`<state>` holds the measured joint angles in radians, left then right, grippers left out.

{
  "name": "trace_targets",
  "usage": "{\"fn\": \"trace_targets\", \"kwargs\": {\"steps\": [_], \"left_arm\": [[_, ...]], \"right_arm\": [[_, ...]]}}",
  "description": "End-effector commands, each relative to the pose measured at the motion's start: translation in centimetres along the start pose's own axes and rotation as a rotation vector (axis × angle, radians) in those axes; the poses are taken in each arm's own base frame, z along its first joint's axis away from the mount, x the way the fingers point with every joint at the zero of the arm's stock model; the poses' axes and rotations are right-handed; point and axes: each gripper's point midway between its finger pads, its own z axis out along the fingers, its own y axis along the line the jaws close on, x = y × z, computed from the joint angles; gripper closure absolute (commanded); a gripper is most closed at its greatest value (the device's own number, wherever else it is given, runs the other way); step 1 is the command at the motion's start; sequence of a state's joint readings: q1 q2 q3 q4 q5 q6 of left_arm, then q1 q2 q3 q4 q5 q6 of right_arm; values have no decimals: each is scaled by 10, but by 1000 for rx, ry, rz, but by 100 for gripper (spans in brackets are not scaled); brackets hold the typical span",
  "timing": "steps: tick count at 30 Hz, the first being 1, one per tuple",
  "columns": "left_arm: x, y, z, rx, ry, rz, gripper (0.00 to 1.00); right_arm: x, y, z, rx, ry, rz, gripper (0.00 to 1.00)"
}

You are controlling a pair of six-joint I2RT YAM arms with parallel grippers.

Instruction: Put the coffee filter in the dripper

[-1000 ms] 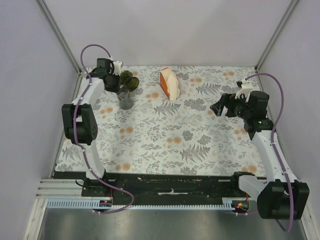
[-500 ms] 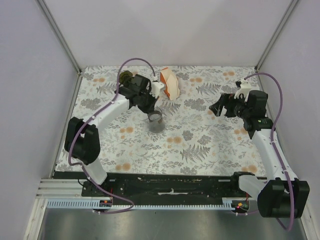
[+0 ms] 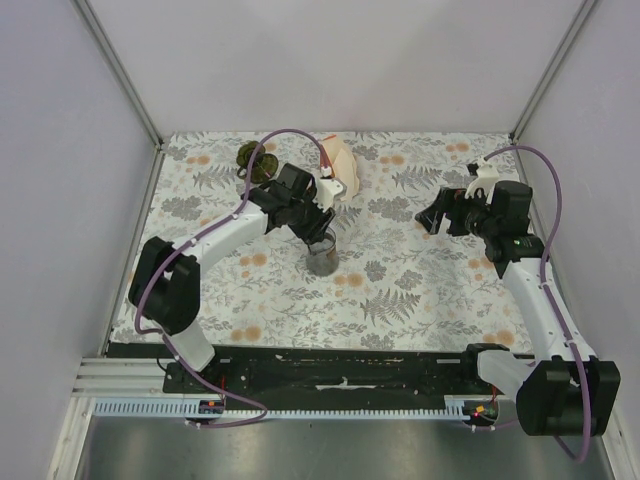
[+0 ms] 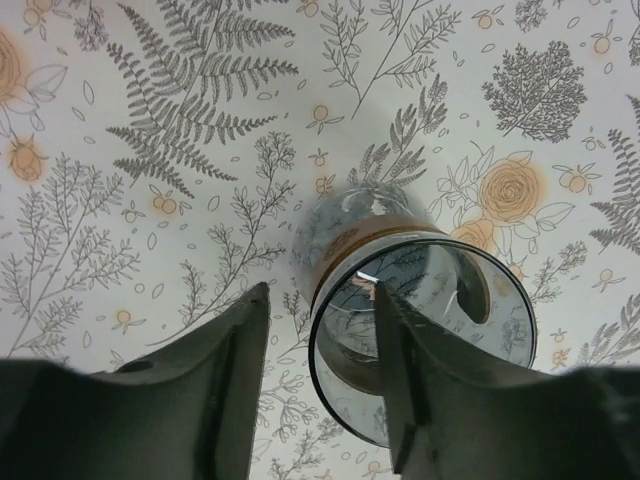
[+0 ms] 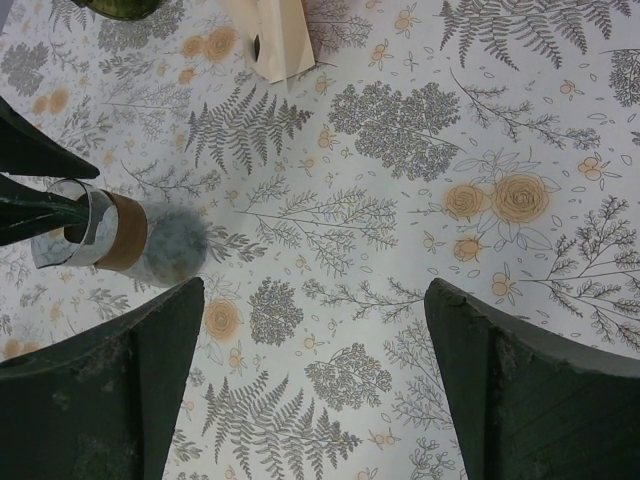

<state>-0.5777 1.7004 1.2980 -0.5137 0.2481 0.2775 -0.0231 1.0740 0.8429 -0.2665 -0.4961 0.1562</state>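
Top external: your left arm stretches to the cup (image 3: 322, 262) mid-table, and the dripper (image 3: 256, 162) sits well apart.
Top external: your left gripper (image 3: 320, 242) is at the cup's rim. The dark green, lobed dripper rests back-left near the pack (image 3: 340, 170), too small to tell which way it points. Your right gripper (image 3: 437, 212) hovers wide open at right. Left wrist: your fingers (image 4: 235, 370) stand apart astride the glass wall, not clamping. Right wrist: only the dripper's edge shows, top left.
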Motion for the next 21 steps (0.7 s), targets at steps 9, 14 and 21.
{"fn": "trace_targets", "kwargs": {"steps": [9,14,21], "left_arm": [[-98,87,-88,-195,-284,-50,14],[-65,218,-81,-619,-141,-131,14],[-39,293,-51,-816,28,-68,13]], "right_arm": [[-26,12,-5,-26,-50,-47,2],[-25,12,-2,-29,-41,-44,2],[-25,11,-2,-29,-35,-53,2]]}}
